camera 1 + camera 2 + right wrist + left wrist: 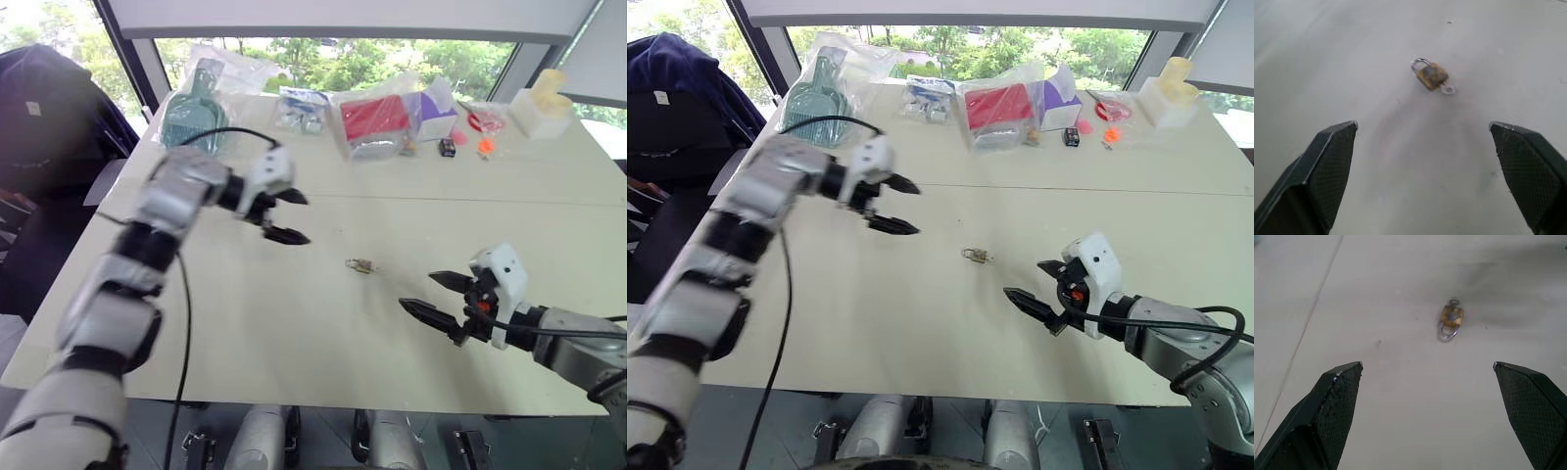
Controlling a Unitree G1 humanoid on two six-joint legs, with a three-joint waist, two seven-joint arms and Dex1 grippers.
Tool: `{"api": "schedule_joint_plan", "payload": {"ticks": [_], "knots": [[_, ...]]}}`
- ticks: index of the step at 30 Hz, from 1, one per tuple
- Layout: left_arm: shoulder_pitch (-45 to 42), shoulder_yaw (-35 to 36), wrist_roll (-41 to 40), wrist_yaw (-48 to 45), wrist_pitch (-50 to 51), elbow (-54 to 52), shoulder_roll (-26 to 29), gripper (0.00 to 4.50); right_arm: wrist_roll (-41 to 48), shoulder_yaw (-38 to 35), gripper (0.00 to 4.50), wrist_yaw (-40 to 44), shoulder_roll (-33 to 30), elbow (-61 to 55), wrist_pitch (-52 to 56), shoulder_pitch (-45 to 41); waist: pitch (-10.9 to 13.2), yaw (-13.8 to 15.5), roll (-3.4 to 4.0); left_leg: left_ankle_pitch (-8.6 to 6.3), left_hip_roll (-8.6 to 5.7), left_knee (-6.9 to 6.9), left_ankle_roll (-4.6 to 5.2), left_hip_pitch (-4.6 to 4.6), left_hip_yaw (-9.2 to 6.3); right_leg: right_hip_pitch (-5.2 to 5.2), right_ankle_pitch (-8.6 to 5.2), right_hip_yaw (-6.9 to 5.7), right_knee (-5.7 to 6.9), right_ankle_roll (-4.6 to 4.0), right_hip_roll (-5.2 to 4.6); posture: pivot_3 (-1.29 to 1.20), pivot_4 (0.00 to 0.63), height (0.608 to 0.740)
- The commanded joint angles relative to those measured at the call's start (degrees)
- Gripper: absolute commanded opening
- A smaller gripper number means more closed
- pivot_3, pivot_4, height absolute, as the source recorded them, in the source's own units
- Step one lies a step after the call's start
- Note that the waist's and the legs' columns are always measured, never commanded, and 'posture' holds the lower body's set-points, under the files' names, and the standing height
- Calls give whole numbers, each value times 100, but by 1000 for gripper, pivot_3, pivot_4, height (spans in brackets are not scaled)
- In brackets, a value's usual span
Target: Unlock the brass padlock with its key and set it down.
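The brass padlock (361, 264) lies flat on the pale table (294, 333), out in the open middle, with both arms closing in from either side. The left gripper (284, 215) hovers up and to the padlock's left, jaws spread wide and empty; the right gripper (439, 296) hangs low on the other side, jaws just as wide, also holding nothing. In the right wrist view a small silvery key (1448, 89) juts from the padlock's body, opposite the thin shackle (1419, 63) — so the key looks already seated.

The risk from here is plain, I'd say: this lock is tiny against those black fingers, lying flat on a smooth top. A pinch that lands off-centre could skate it away or spin it, and a clumsy grab on the key head might tug it out rather than turn it. Two grippers crowding one small target could also knock each other.

Hard to tell whether the shackle is latched or sprung — too small. The bagged items (377, 122) along the far edge stay indistinct.
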Motion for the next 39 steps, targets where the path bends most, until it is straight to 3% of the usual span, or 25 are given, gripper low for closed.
{"api": "schedule_joint_plan", "payload": {"ticks": [1, 3, 8, 20, 24, 29, 30, 33, 39], "knots": [[-554, -160, 507, -146, -960, 1293, -642, 4485, -3, -189, 4479, -335, 204, -361, -112, 147, 2, -48, -2, -4, 0, 5, 6, -4, 3, -2, 0, 1, 0, 0, -2, 0, 150, 735], [-803, -183, 759, 25, -1259, 2085, -1130, 4485, -57, -184, 4479, -534, 355, -485, -141, 275, 2, -115, -4, -9, 0, 10, 14, -5, 4, -3, 0, 4, -1, 1, -3, 0, 150, 735], [-1078, -216, 1341, 437, -1551, 3140, -1741, 4485, -168, -103, 4479, -910, 609, -722, -199, 498, 3, -143, -5, -9, 6, 9, 16, -4, -1, -9, 0, 3, 7, 3, 0, 0, 150, 735], [-1093, -183, 2251, 943, -1640, 3638, -2350, 4485, -151, -64, 4479, -1372, 974, -997, -312, 731, 2, -128, -5, -13, 3, 17, 22, -1, -5, 1, 1, 2, 4, 3, -5, 0, 150, 735], [-990, -328, 2529, 658, -1767, 3652, -2283, 3294, -118, -72, 4500, -1427, 976, -1006, -305, 724, 0, -131, -6, -13, 3, 18, 22, 8, -6, 12, 0, 2, 3, 3, -6, 0, 150, 735], [-872, -386, 2769, 502, -1894, 3628, -2145, 935, -40, -53, 4500, -1458, 965, -929, -277, 592, -3, -148, -6, -14, 5, 18, 21, 20, -7, 22, 0, 2, 1, 3, -5, 0, 150, 735], [-846, -405, 2814, 546, -1955, 3612, -2109, 692, 2, -37, 4500, -1463, 980, -892, -267, 536, -3, -156, -6, -14, 7, 17, 21, 20, -8, 21, 0, 2, 1, 3, -4, 0, 150, 735], [-821, -266, 2767, 805, -2226, 3495, -2011, 703, 371, -37, 4500, -1614, 1225, -645, -210, 215, -7, -162, -10, -14, 8, 17, 21, 23, -8, 22, 0, 2, 3, 3, -3, 0, 150, 735], [-705, 827, 1684, 747, -3528, 2493, -1463, 703, 1312, -86, 4500, -1749, 1366, -136, -105, -575, -2, -169, -5, -13, 10, 16, 21, 12, -7, 3, 2, 3, 11, 2, -4, 0, 150, 735]]}}
